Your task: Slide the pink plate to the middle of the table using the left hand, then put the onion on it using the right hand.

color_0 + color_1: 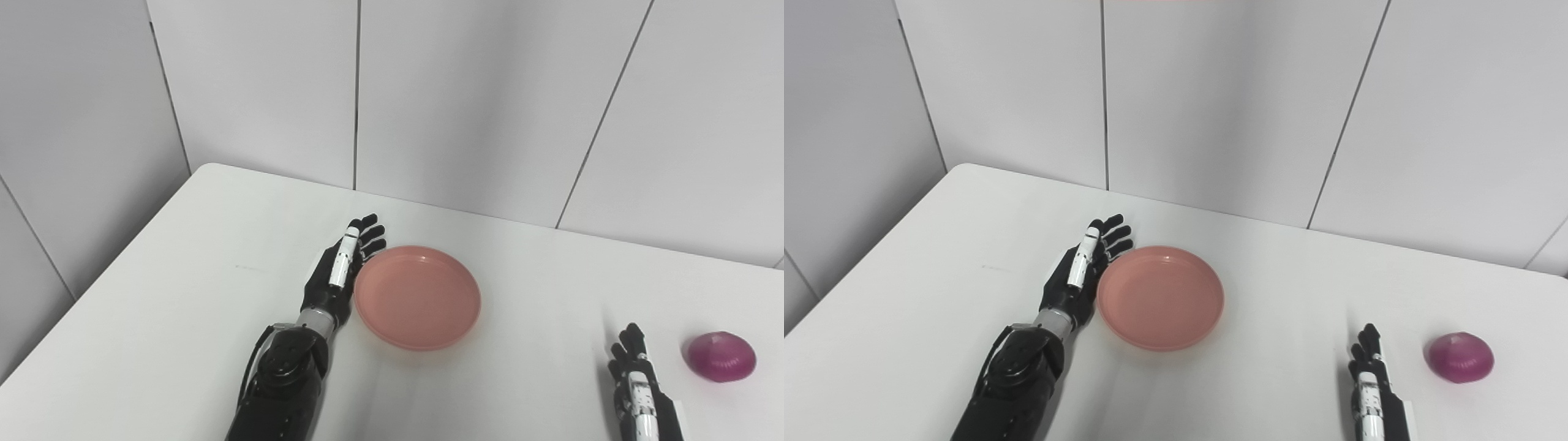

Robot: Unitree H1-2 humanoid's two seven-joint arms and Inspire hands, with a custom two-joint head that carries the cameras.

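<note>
The round pink plate [418, 297] lies flat on the white table [184, 294], a little left of its middle. My left hand [339, 269] rests edge-on against the plate's left rim, fingers straight and apart, open and holding nothing. A purple onion [721, 356] sits on the table at the far right. My right hand [637, 386] stands near the front edge, just left of the onion with a gap between them, fingers extended and open. The plate holds nothing.
Grey wall panels [465, 104] rise right behind the table's far edge. The table's left corner [208, 168] is rounded, and its left edge runs diagonally down toward the front.
</note>
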